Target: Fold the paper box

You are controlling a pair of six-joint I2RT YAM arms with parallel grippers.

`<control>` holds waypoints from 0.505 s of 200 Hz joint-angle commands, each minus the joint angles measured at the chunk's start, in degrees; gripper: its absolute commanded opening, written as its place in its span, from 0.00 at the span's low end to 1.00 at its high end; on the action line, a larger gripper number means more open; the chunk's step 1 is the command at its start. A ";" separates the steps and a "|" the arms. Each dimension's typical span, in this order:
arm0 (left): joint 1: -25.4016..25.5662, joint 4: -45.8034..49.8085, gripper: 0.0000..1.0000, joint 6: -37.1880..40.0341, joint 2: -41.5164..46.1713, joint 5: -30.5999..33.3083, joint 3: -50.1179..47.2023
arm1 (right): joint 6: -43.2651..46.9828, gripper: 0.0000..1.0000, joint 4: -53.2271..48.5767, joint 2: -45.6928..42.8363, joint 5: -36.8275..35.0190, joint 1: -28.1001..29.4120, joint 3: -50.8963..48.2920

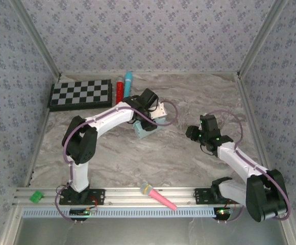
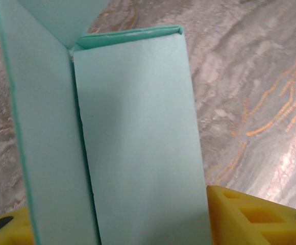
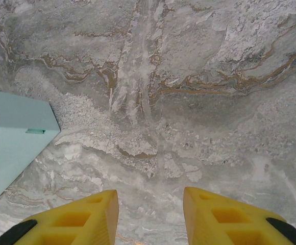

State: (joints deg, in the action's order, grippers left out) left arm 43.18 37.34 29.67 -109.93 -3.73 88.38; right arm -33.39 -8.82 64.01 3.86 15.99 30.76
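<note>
The paper box (image 2: 132, 132) is pale mint-blue card, partly folded, with two long panels meeting at a seam and a flap raised at the top left. It lies on the marble table between the yellow fingers of my left gripper (image 2: 117, 209). The right finger (image 2: 250, 214) presses on its right edge and the left finger (image 2: 5, 227) sits at its left panel. From above, the box (image 1: 147, 130) peeks out under my left gripper (image 1: 152, 116) at mid-table. My right gripper (image 3: 150, 204) hovers open over bare marble, with a corner of the box (image 3: 10, 148) to its left. It also appears from above (image 1: 198, 133).
A checkerboard (image 1: 80, 94) lies at the back left, with a red tube (image 1: 119, 89) and a cyan tube (image 1: 128, 81) beside it. A pink microphone (image 1: 158, 196) rests on the front rail and a green block (image 1: 36, 196) sits at its left end. Patterned walls enclose the table.
</note>
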 commanded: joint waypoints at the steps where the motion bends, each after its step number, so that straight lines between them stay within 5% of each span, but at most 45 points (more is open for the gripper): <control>1: 0.14 0.21 0.55 7.50 3.34 -4.97 -1.78 | 0.07 0.40 -0.93 -1.16 -0.07 -0.35 -0.52; 101: -1.86 4.92 0.54 22.13 4.80 -15.56 -3.04 | -0.51 0.40 -1.55 -3.16 -0.25 -0.53 -1.27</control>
State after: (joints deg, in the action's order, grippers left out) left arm 41.98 39.07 46.09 -107.50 -14.33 85.32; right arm -33.43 -8.91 62.13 3.86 15.81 30.09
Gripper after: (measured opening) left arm 0.534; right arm 0.401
